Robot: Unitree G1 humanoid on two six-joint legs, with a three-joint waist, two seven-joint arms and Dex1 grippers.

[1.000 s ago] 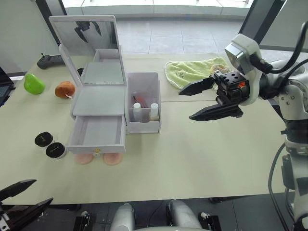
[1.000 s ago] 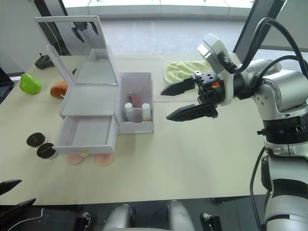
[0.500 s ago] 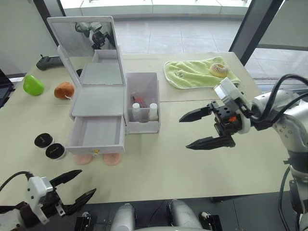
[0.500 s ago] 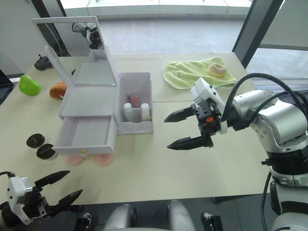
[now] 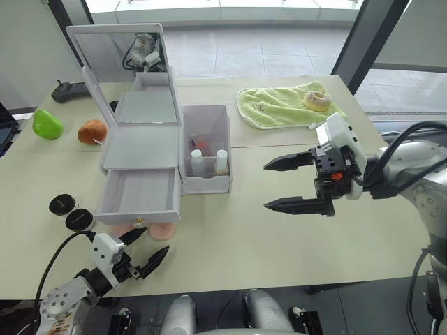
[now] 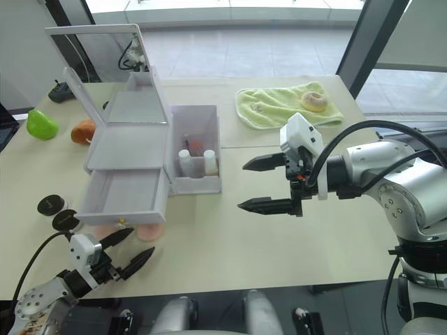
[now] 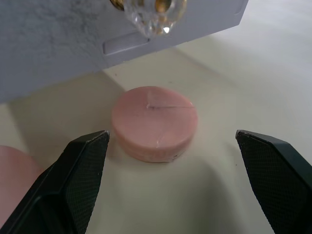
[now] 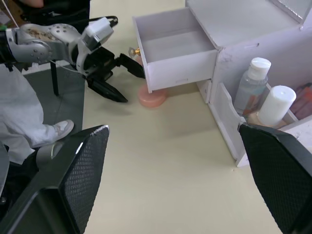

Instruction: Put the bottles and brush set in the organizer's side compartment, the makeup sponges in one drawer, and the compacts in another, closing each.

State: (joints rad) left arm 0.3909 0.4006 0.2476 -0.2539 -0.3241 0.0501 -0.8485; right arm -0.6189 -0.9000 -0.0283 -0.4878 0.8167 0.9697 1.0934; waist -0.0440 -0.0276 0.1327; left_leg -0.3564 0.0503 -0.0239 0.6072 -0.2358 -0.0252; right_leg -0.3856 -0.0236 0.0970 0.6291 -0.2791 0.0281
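The organizer [image 5: 140,150] stands at the table's left with its mirror lid up and its lower drawer [image 5: 140,195] pulled out and empty. Its side compartment [image 5: 207,118] holds two white-capped bottles [image 5: 199,162] and the pink brush set [image 5: 204,144]. Two makeup sponges [image 5: 164,231] lie on the table under the drawer front. My left gripper [image 5: 156,239] is open just in front of them, with one sponge [image 7: 154,123] between its fingers, untouched. Two black compacts [image 5: 63,204] sit left of the drawer. My right gripper [image 5: 265,186] hovers open to the right of the side compartment.
A green towel [image 5: 286,105] with a doughnut [image 5: 318,101] lies at the back right. A green pear [image 5: 47,124], an orange fruit-shaped object [image 5: 93,130] and a black controller [image 5: 66,88] sit left of the organizer. The drawer's gold knob [image 7: 146,14] hangs just above the sponges.
My left gripper has come down and moved right, up to the sponges. My right gripper has dropped lower and stays open.
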